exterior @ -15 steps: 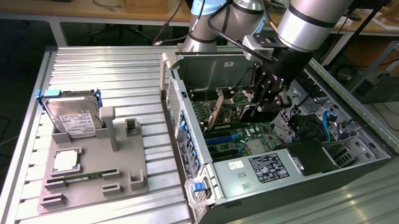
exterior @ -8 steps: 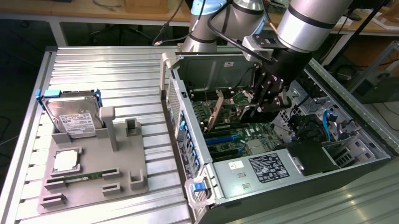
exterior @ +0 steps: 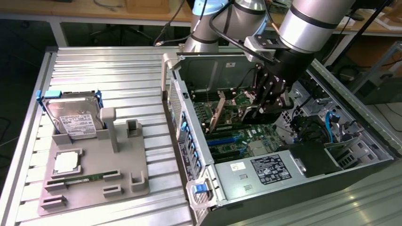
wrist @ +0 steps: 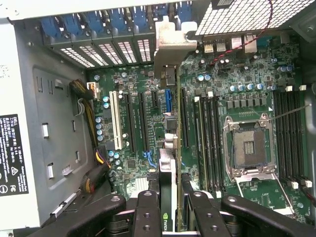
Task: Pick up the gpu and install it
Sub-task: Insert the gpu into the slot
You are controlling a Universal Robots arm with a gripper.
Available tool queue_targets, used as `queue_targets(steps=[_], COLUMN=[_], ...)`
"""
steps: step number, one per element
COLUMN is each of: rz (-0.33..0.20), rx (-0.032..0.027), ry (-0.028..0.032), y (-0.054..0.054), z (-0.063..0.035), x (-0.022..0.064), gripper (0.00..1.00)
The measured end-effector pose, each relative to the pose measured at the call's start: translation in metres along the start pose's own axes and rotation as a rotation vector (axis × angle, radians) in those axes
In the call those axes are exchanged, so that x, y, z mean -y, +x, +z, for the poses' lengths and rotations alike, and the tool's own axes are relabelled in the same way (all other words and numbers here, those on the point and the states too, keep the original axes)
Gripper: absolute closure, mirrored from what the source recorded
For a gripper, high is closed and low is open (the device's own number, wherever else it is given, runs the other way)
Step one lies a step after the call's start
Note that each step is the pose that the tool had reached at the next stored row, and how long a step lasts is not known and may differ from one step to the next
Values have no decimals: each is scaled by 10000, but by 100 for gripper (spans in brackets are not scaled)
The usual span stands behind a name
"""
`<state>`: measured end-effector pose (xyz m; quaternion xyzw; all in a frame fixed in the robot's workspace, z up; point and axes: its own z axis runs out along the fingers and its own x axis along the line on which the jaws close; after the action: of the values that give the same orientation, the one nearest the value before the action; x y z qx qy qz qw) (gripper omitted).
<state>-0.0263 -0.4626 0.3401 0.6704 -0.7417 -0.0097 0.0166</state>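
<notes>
Tool (wrist: 170,207) | clamps gpu (wrist: 169,148) edgewise | "DELL" on label (wrist: 12,154)

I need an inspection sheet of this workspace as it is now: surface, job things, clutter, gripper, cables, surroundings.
Surface: ribbed metal table carrying a grey fixture tray and an open computer case.
Job's things: gpu on edge above the motherboard, inside the case.
Clutter: hard drive, memory stick and a processor on the tray.
Gripper: gripper shut on the gpu.
Cables: blue cables inside the case.
Surroundings: wooden benches behind.
</notes>
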Motion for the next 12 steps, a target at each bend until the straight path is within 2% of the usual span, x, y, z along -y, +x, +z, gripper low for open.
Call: queue_targets(steps=[5, 12], rz=[-134, -136], rx=[-80, -80], ry=[13, 14], y=[0, 0], z=[8, 15], x=[4, 3], gripper=[73, 73])
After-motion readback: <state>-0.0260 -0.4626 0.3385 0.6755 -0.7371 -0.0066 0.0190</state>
